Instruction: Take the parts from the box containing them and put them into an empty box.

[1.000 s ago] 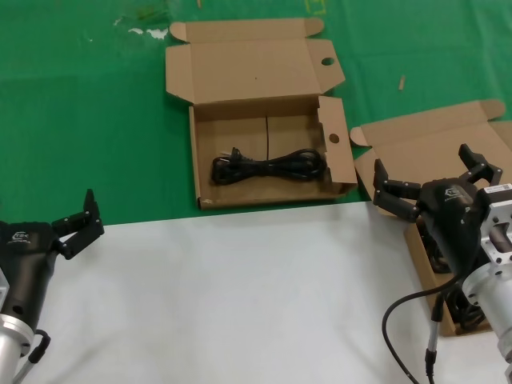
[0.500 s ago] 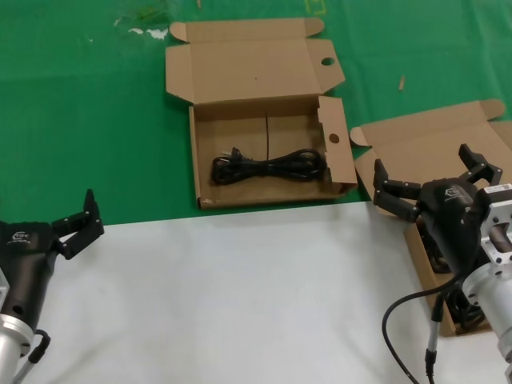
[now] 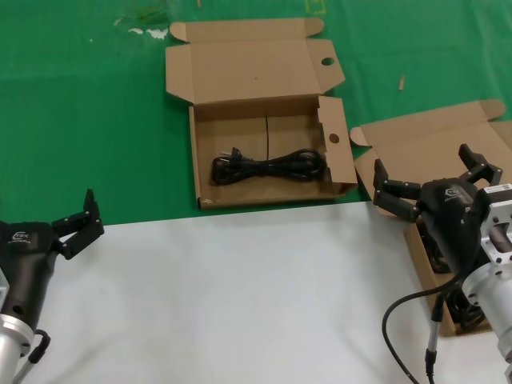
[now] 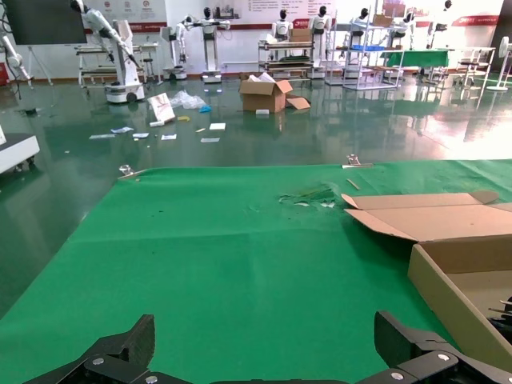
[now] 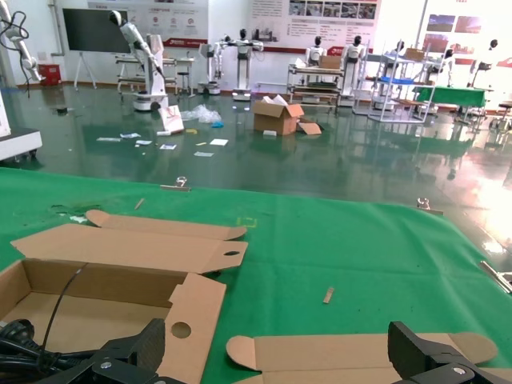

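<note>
The box with round holes in its flaps lies open at the centre of the green mat, with one coiled black power cord on its floor. The plain-lidded box sits at the right; dark cords show in it, mostly hidden under my right arm. My right gripper is open and empty, hovering over that box's lid. In the right wrist view the gripper spans the plain lid, with the holed box beside it. My left gripper is open and empty at the lower left.
A white sheet covers the near half of the table and a green mat the far half. My own black cable loops beside the right arm. In the left wrist view the gripper faces bare mat, the holed box off to one side.
</note>
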Robot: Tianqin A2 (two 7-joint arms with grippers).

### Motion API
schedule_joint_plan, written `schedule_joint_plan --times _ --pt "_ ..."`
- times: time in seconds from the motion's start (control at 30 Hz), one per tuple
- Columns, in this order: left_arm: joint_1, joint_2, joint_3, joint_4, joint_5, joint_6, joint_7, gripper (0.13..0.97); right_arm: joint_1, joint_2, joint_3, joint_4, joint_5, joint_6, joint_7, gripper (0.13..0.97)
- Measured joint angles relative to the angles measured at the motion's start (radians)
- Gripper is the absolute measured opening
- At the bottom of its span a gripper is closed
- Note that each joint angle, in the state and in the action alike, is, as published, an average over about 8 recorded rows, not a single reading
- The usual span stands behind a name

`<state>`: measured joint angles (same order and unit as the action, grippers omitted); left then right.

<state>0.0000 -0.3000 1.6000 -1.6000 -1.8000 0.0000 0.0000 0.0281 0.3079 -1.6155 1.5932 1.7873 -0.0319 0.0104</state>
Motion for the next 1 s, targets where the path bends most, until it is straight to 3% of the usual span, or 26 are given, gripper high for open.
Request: schedule_joint_plan --times 1.0 --pt "0.000 0.000 0.000 0.000 0.000 0.000 0.000 0.966 0.000 0.000 0.000 0.000 0.000 0.000 0.000 0.966"
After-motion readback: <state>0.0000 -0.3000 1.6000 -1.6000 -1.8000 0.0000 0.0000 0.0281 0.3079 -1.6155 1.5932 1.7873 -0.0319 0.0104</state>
